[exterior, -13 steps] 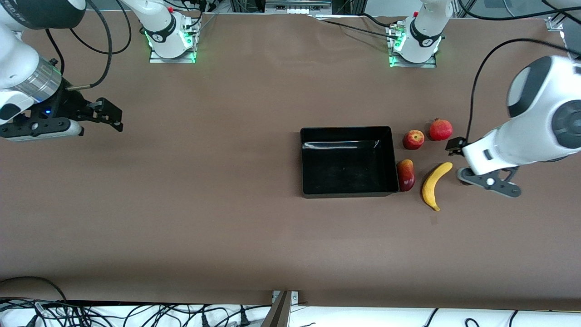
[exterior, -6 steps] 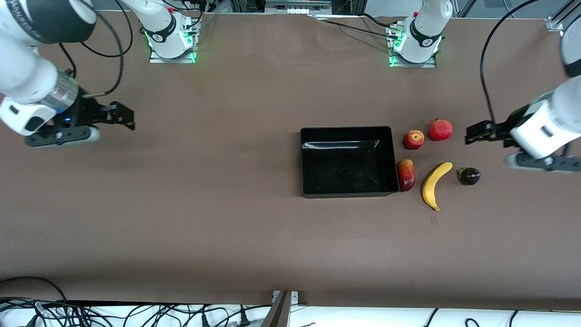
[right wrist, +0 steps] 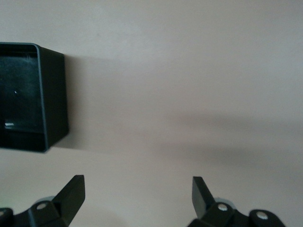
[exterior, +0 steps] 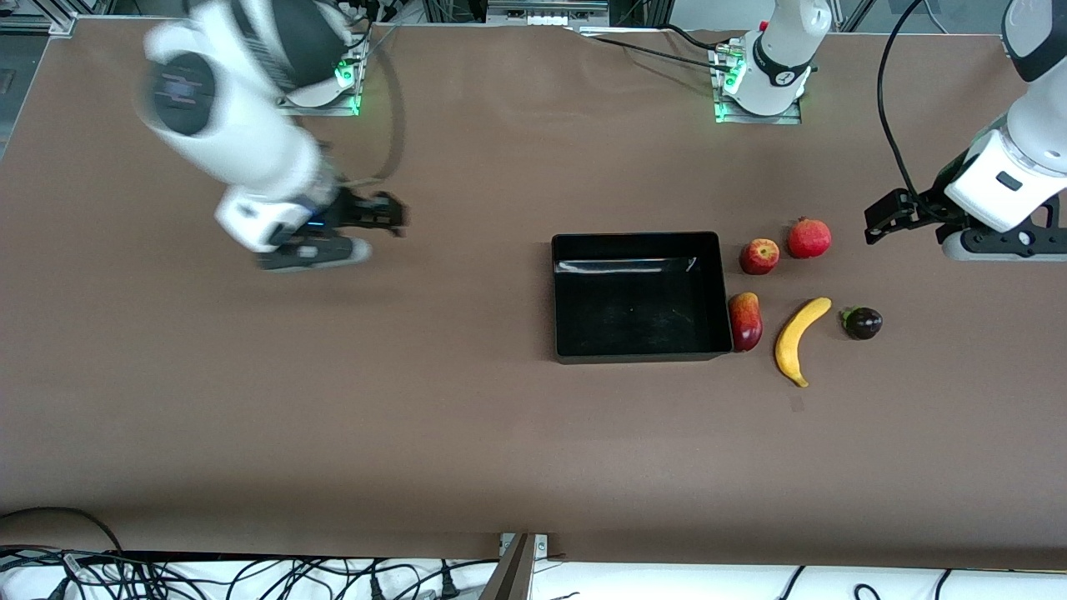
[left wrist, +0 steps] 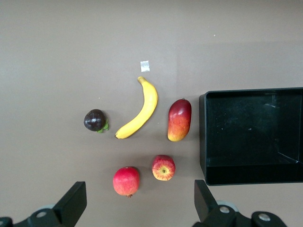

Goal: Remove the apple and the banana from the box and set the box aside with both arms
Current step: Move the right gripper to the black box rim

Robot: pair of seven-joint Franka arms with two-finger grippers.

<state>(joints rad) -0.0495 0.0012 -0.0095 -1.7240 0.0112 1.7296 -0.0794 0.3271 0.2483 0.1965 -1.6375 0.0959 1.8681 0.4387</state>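
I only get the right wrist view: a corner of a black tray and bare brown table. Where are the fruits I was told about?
Observer: Five lie on the table beside the box, toward the left arm's end: mango, banana, apple, pomegranate and a dark purple fruit.
Operator: Is any fruit inside the box?
Observer: No, the box holds nothing; the mango lies closest to its wall.
Operator: My right gripper is open over bare table. What about the other one?
Observer: The left gripper hangs open and holds nothing, over the table by the pomegranate.
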